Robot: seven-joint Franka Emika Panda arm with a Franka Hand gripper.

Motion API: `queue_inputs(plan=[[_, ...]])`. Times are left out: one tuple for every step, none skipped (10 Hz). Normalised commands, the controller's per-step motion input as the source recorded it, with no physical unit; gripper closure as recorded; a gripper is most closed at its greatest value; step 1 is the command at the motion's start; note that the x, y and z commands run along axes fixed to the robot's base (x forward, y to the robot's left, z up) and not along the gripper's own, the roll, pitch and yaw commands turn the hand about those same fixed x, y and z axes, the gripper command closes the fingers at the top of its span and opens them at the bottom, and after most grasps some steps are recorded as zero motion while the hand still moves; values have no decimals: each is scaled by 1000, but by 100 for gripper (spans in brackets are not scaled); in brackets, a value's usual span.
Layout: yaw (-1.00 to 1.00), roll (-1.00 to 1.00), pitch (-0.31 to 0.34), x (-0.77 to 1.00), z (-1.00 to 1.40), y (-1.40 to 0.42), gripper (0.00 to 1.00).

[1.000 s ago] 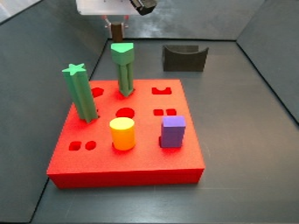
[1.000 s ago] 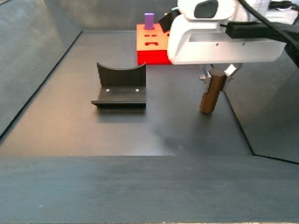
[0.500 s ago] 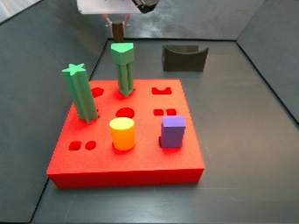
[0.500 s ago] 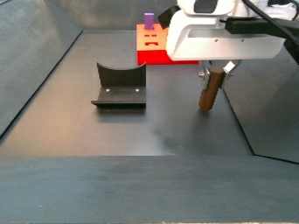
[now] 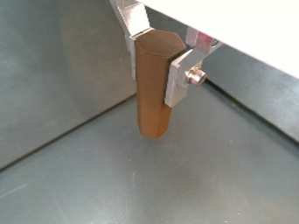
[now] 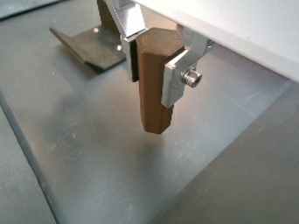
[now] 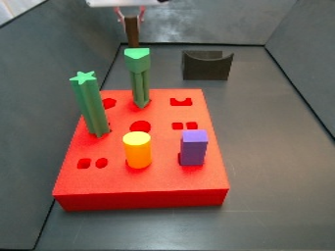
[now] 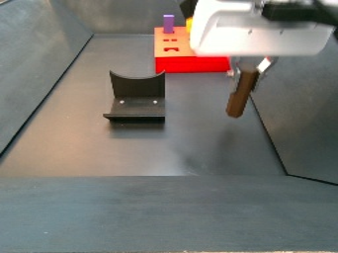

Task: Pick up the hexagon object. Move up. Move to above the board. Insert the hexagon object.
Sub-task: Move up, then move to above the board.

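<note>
The surface (image 8: 145, 148) is carrying the board (image 7: 141, 147) at one end and the fixture (image 8: 133, 97) nearer the middle, well apart from each other.

The board is holding several pieces: a green star-topped peg (image 7: 89, 102) and a green triangular-topped peg (image 7: 137, 76) are standing upright in holes, a yellow cylinder (image 7: 136, 151) and a purple block (image 7: 194, 148) are sitting in others, and a few cut-outs, among them a round one (image 7: 140, 126), are showing empty. Which hole is hexagonal I cannot tell. The fixture is holding nothing.

The gripper (image 5: 163, 45) is hanging beyond the board's far edge in a side view, with the hexagon (image 8: 239, 94) clamped near its top between the fingers (image 6: 176, 77) and pointing straight down, clear of the surface in both wrist views.

The main risk, as I judge it, is the carry across: the hexagon is hanging low and long, and the tall green pegs are standing near the likely path, so too little height could knock one. A slight twist in the grip could also leave the facets out of line with the hole, so the peg jams on the rim.
</note>
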Motion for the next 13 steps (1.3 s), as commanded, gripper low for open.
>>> queue_inputs(plan=[[10, 51, 49, -15, 476, 4, 100], [6, 70, 57, -17, 340, 6, 100], [5, 88, 67, -18, 202, 9, 100], [269, 23, 182, -171, 1000, 333, 100], [249, 22, 187, -172, 1000, 330, 100], [177, 39, 157, -149, 1000, 277, 100], [116, 62, 133, -127, 1000, 233, 100], [66, 85, 115, -102, 1000, 188, 100], [43, 81, 105, -88, 1000, 159, 100], [29, 72, 94, -79, 1000, 140, 100], [21, 58, 86, -67, 1000, 120, 100], [16, 51, 78, -53, 925, 93, 100], [14, 52, 79, -37, 779, 60, 100]])
